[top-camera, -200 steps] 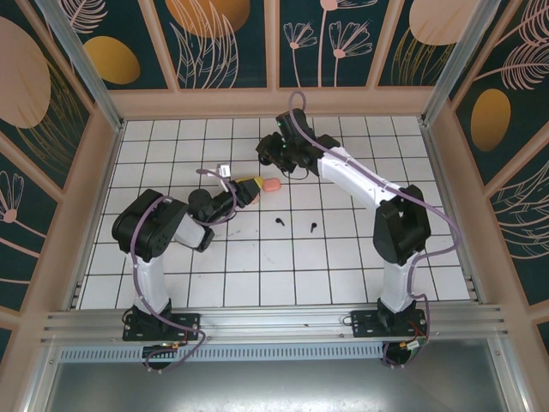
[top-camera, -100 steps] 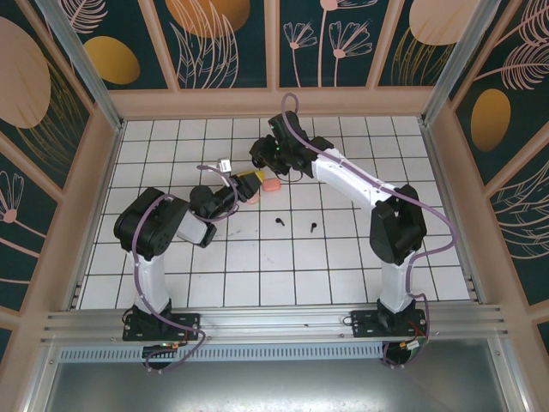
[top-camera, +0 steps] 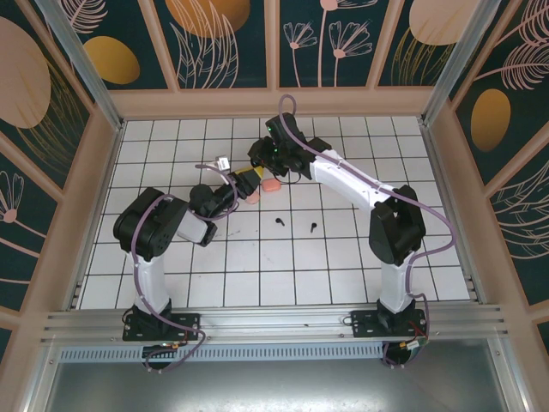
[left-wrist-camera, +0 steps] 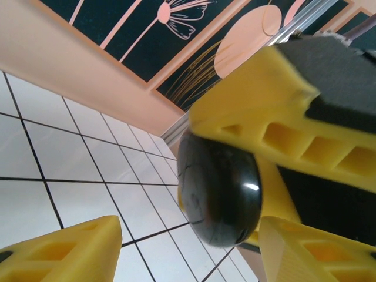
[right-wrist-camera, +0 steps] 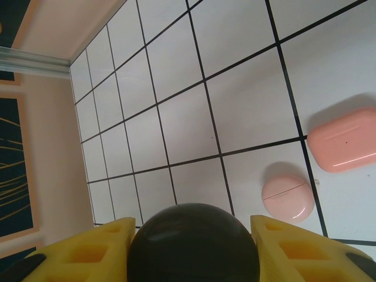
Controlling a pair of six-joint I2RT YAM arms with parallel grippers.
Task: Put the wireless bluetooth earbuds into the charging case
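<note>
Two black earbuds (top-camera: pixel 280 222) (top-camera: pixel 312 228) lie loose on the white tiles in the middle of the floor. The pale pink earbuds are out of view. My right gripper (top-camera: pixel 260 163) (right-wrist-camera: pixel 194 232) is shut on a round black charging case (right-wrist-camera: pixel 194 247) (left-wrist-camera: pixel 220 188), held closed above the floor at the far middle. My left gripper (top-camera: pixel 244 184) (left-wrist-camera: pixel 188 249) is right beside it, open, with its yellow fingers (left-wrist-camera: pixel 59 252) wide apart on either side of the black case's lower end.
A pink rounded-rectangular case (right-wrist-camera: pixel 342 141) (top-camera: pixel 270 184) and a round pink case (right-wrist-camera: pixel 287 197) lie closed on the tiles just under the two grippers. The wooden side wall (right-wrist-camera: pixel 53 176) stands beyond them.
My right gripper has moved the black case only a little leftward, beside the left gripper. The left gripper has edged up to meet it. The black earbuds have not moved.
</note>
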